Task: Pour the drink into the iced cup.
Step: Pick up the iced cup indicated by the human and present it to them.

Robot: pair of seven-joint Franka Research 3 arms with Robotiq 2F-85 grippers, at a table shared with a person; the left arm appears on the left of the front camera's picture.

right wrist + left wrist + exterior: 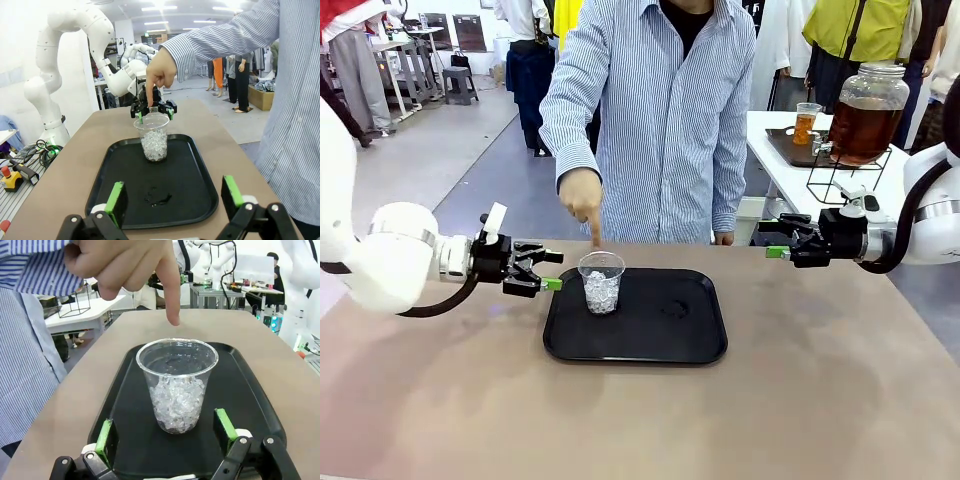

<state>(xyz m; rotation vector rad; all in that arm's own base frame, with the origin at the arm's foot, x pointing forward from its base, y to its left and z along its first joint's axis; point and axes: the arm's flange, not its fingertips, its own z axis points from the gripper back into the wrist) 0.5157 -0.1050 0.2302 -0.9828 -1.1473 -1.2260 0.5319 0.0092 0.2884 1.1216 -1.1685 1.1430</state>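
Clear iced cup [177, 385] stands just beyond the spread left fingers [106, 437], untouched.

Counter [820, 400]: tray [670, 345] at centre.
Tray: cup [601, 283] on its left far part; ice [602, 292] in the cup.
Person's hand [582, 197]: above the cup, forefinger pointing down just behind the rim.
Left pincer [553, 270]: at the tray's left edge, just beside the cup.
Right pincer [772, 239]: over the counter's far right edge, well apart from the tray.
Side table [780, 175]: behind, to the right; carries a jar [876, 88] on a stand, drink [860, 128] in it.
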